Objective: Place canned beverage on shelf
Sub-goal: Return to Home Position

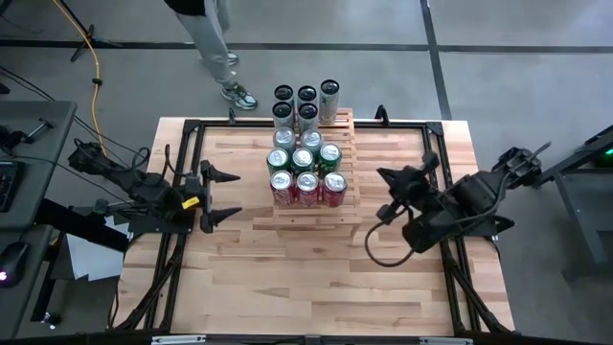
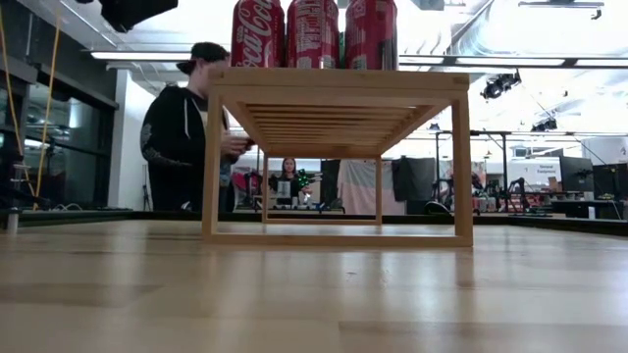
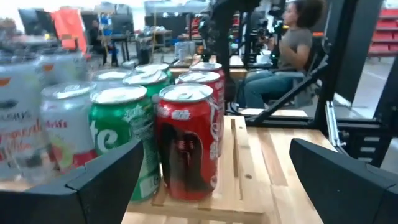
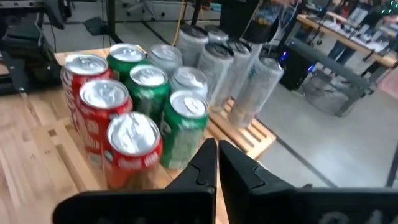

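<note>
The cans [image 1: 306, 158] fill the shelf [image 1: 311, 217] in rows (reds, then greens); left gripper [image 1: 222, 195] spread empty, right gripper [image 4: 217, 152] pinched closed on nothing, both well clear; stocking looks done.

In the low view the red cans [image 2: 314, 31] are cut off by the top edge and hide nearly all of the cans behind them, and a post of the shelf [image 2: 334, 83] covers part of a standing person [image 2: 182, 137]. From above, only legs [image 1: 218, 48] show below the top edge. In the left wrist view the pale cans [image 3: 28, 118] are blurred but partly readable, and the left gripper [image 3: 216, 149] has its fingers cut by the picture's edge.
</note>
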Robot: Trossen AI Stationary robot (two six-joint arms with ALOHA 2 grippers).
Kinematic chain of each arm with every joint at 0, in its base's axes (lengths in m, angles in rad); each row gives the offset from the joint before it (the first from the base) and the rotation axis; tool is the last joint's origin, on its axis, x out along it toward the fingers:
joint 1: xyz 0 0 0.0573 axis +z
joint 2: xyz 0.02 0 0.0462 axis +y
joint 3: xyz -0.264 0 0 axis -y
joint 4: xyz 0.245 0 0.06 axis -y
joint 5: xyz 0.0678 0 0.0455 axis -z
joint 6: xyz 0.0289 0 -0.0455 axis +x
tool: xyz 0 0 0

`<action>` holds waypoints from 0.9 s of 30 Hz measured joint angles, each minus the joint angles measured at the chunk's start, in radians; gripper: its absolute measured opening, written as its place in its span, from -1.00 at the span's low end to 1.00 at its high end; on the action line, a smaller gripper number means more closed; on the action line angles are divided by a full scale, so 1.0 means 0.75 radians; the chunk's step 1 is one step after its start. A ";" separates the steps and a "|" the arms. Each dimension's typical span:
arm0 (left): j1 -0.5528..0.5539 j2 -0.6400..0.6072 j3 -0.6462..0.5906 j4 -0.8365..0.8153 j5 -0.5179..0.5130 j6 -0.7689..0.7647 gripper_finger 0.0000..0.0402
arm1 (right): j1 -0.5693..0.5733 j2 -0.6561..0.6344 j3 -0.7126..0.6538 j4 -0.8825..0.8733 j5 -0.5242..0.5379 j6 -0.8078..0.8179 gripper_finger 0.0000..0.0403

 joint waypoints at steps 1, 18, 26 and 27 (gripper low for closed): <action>0.000 0.000 -0.006 0.019 0.011 0.031 0.96 | 0.012 -0.032 -0.047 -0.002 0.004 0.039 -1.00; 0.314 -0.045 -0.299 0.476 0.526 0.164 0.96 | 0.044 -0.429 -0.591 0.279 -0.004 0.152 -1.00; 0.484 -0.059 -0.299 0.464 0.753 0.126 0.96 | -0.001 -0.440 -0.601 0.353 -0.065 0.070 -1.00; 0.498 -0.059 -0.299 0.455 0.767 0.124 0.96 | -0.002 -0.440 -0.601 0.353 -0.079 0.070 -1.00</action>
